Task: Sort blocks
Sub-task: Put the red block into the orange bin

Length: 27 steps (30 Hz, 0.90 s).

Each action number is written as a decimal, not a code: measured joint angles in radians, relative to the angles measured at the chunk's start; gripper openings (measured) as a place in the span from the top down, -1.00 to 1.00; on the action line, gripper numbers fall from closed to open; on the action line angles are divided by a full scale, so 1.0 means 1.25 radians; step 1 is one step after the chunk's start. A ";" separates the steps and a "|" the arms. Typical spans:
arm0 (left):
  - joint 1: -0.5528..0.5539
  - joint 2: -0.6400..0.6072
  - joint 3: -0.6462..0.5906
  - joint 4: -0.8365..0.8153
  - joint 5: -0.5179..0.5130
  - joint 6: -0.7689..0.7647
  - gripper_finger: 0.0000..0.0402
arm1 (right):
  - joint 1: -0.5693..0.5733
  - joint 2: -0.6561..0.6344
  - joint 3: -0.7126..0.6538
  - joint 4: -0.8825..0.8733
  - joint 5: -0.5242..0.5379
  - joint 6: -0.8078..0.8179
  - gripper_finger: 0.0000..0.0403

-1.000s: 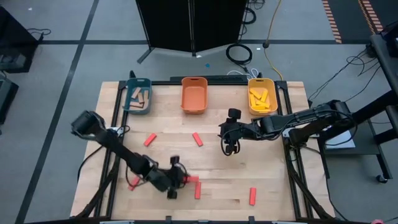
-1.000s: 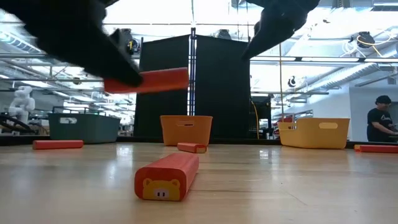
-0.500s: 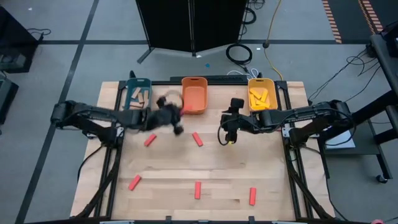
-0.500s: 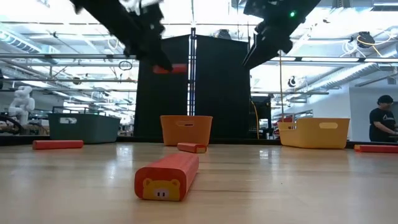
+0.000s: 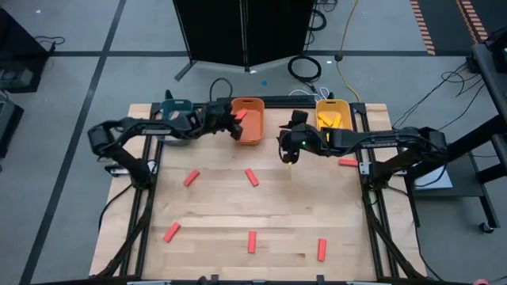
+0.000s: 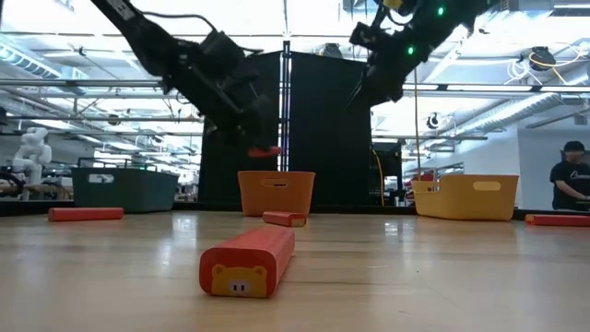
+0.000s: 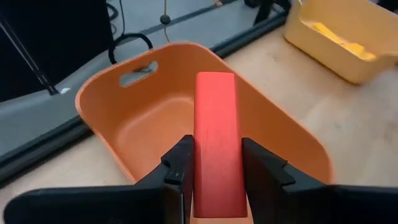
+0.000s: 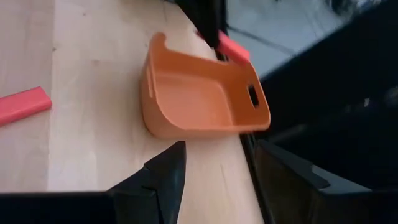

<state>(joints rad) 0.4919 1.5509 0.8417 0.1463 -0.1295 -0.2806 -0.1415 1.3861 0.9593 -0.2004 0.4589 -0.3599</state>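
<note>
Red and matte, the block [image 7: 215, 143] I am carrying is a flat bar with rounded edges, clamped on its long sides by my left pincer [image 7: 216, 171] and held directly over the smooth orange plastic bin [image 7: 149, 118], a rounded tub with a slot handle in its end wall. In the high view this left pincer [image 5: 232, 123] sits at about 11 o'clock on the pale plank table [image 5: 214, 214], at the orange bin's [image 5: 252, 127] left rim. My right pincer [image 5: 291, 145] hangs unclenched and empty near 1 o'clock, between the orange bin and the yellow bin [image 5: 333, 127]. A teal bin [image 5: 176, 107] sits at 10 o'clock. Loose red blocks lie on the table: one at 9 o'clock [image 5: 190, 177], one near centre [image 5: 251, 176], one at 3 o'clock [image 5: 347, 162], and three along the near edge [image 5: 171, 232] [image 5: 252, 241] [image 5: 322, 249]. The nearest one's end face [image 6: 239, 279] carries a small printed animal face.

Compared with a second ago, the left arm has swung from the near edge at 7 o'clock, block in grip, up to the orange bin; the right pincer has shifted slightly toward 12 o'clock.
</note>
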 joint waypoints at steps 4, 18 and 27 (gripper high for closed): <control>0.020 0.055 0.000 0.072 0.000 -0.001 0.53 | -0.035 0.000 -0.069 0.145 -0.033 -0.107 0.09; 0.024 0.084 0.000 0.092 0.070 0.122 0.04 | -0.142 0.000 -0.091 0.303 0.009 -0.203 0.09; 0.031 0.043 0.000 0.094 0.058 0.283 -0.03 | -0.173 0.000 -0.091 0.352 0.009 -0.181 0.09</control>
<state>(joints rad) 0.5300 1.6043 0.8421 0.2637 -0.0566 0.0735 -0.3574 1.3861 0.8455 0.2401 0.4702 -0.5867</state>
